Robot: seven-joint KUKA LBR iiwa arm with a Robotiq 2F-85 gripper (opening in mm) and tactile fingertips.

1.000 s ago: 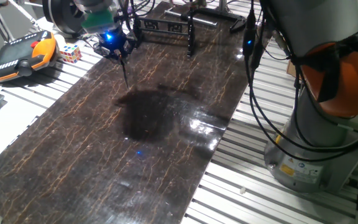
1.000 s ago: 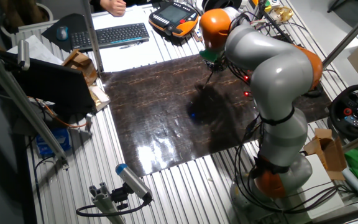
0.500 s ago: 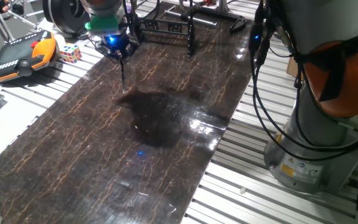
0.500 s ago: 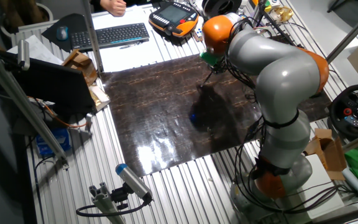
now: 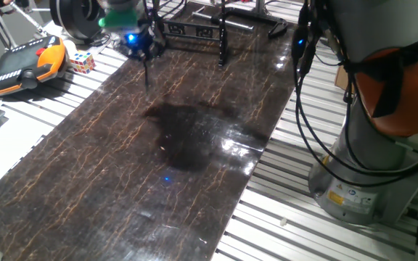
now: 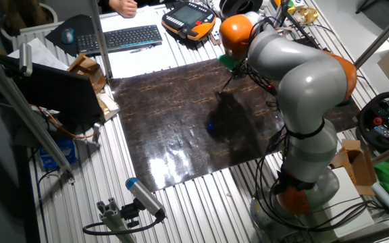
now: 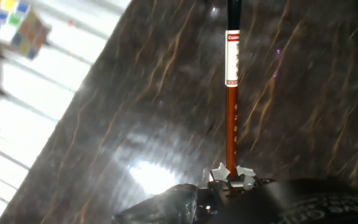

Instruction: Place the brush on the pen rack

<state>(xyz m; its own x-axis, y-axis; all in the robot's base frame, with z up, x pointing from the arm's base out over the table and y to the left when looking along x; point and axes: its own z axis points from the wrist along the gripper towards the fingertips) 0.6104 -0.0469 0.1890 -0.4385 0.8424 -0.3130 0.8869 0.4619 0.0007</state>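
My gripper is shut on the brush, which hangs straight down from the fingers above the dark marbled table top. In the hand view the brush shows an orange-red handle, a white labelled section and a dark far end, with its near end clamped in the gripper. The pen rack, a low black frame of posts and bars, stands at the table's far end, to the right of the gripper. From the other fixed view the gripper sits under the arm's orange wrist.
A coloured cube and an orange and black hand controller lie on the slatted bench left of the table. A round black spool stands behind them. Cables hang beside the arm's base on the right.
The gripper has barely moved, still holding the brush; the brush tip still hangs at about the same height above the surface.
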